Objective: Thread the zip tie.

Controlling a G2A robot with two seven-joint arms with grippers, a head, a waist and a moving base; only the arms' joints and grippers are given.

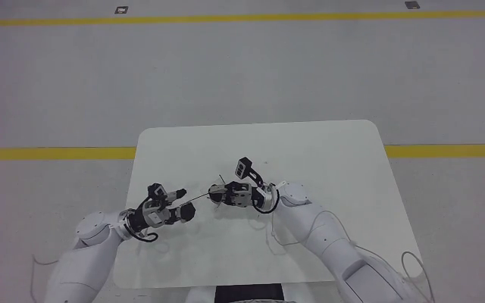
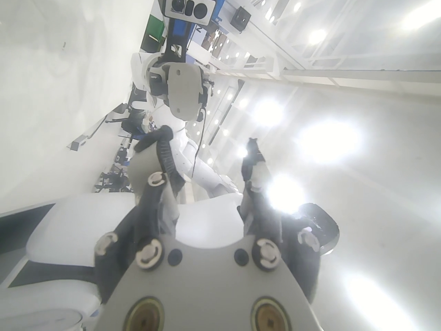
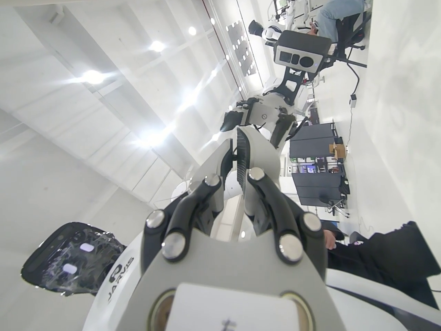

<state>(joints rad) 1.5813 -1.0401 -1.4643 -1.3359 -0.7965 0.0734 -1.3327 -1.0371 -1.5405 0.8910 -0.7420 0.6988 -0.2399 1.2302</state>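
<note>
Over the near half of the white table (image 1: 303,151), I saw the right gripper (image 1: 216,195) clenched on the thin black zip tie (image 1: 198,197). Its other end reached between the left gripper's (image 1: 184,204) spread-apart fingers.

Dark lettering with a small logo runs along the white housing (image 3: 119,279) behind the right gripper (image 3: 235,138), lower left in the right wrist view. The white plate (image 3: 234,306) at that view's bottom edge bears a cut-off mark. In the top view, a dark floor marker (image 1: 121,10) at upper left and a second marker (image 1: 411,4) at upper right are too small to read.
</note>
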